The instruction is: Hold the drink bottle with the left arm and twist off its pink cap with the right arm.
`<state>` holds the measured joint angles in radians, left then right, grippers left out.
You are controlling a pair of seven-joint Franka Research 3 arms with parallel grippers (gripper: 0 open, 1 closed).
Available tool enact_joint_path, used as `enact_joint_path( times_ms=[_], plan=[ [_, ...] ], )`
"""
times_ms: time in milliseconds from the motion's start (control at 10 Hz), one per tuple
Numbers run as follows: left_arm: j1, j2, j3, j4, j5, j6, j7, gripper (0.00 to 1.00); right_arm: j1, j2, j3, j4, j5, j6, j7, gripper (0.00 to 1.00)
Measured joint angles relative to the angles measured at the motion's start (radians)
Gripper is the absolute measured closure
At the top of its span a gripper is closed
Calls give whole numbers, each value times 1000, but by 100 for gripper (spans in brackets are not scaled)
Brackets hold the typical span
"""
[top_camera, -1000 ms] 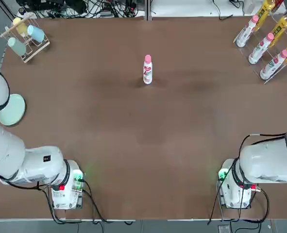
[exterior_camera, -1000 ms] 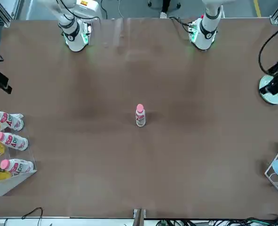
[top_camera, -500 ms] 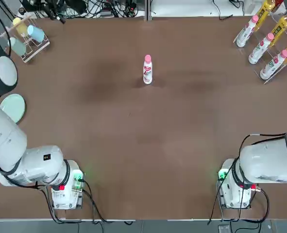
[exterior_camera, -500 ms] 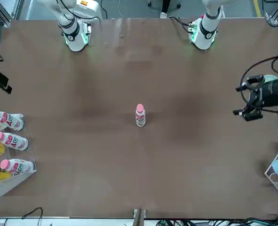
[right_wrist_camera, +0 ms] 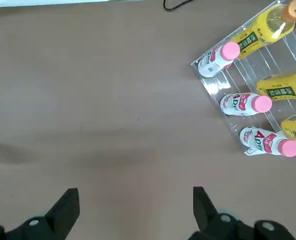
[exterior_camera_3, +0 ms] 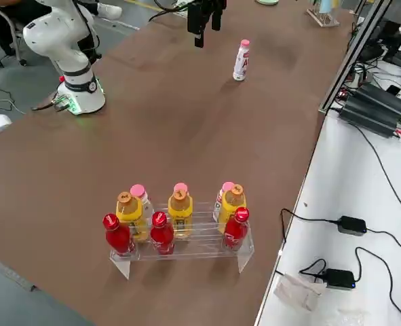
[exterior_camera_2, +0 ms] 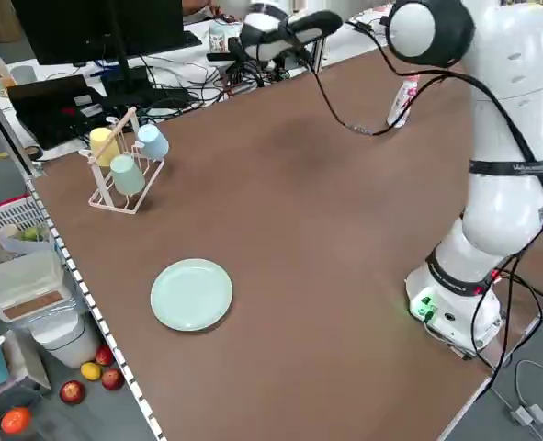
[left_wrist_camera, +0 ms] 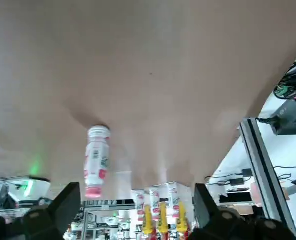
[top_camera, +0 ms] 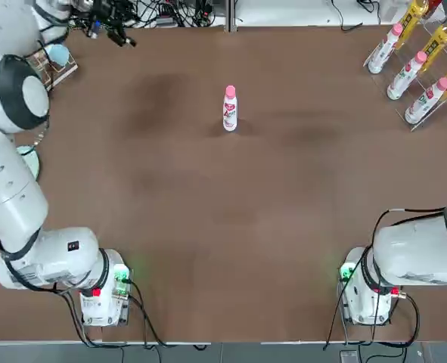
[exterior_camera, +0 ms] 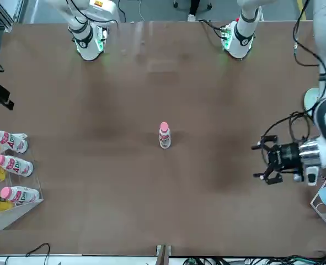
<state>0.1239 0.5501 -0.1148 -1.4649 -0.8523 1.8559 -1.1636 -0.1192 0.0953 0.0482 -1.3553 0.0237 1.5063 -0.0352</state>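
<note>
The drink bottle (top_camera: pixel 230 113) stands upright and alone at the far middle of the table, its pink cap (top_camera: pixel 230 91) on top. The front view also shows the bottle (exterior_camera: pixel 164 138) and its cap (exterior_camera: pixel 164 127). My left gripper (exterior_camera: pixel 258 162) hovers above the table's far-left part, well apart from the bottle, jaws open and empty. In its wrist view the bottle (left_wrist_camera: pixel 94 160) lies ahead between the open fingers (left_wrist_camera: pixel 67 202). The right arm (top_camera: pixel 420 257) stays by its base. Its gripper (right_wrist_camera: pixel 136 207) is open over bare table near the bottle rack.
A clear rack (top_camera: pixel 420 64) of yellow and white pink-capped bottles sits at the far right. A wire cup stand (exterior_camera_2: pixel 124 165) with pastel cups is at the far left, and a pale green plate (exterior_camera_2: pixel 191 294) lies nearer. Cables run along the far edge.
The left arm has swung from over the plate toward the table's far side, carrying its open gripper farther out and inward. Bottle and right arm have not moved.
</note>
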Motion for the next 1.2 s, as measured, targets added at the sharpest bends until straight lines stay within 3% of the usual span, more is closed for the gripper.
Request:
enact_joint_path(
  times_ms=[300, 500, 1200],
  plan=[
    [-66, 26, -1, -4, -48, 105, -65, 0, 0, 0, 0, 0, 0, 0, 0, 0],
    [-117, 65, -8, -12, -62, 113, -55, 0, 0, 0, 0, 0, 0, 0, 0, 0],
    [-125, 76, -119, -137, -96, 113, 107, 0, 0, 0, 0, 0, 0, 0, 0, 0]
  ],
)
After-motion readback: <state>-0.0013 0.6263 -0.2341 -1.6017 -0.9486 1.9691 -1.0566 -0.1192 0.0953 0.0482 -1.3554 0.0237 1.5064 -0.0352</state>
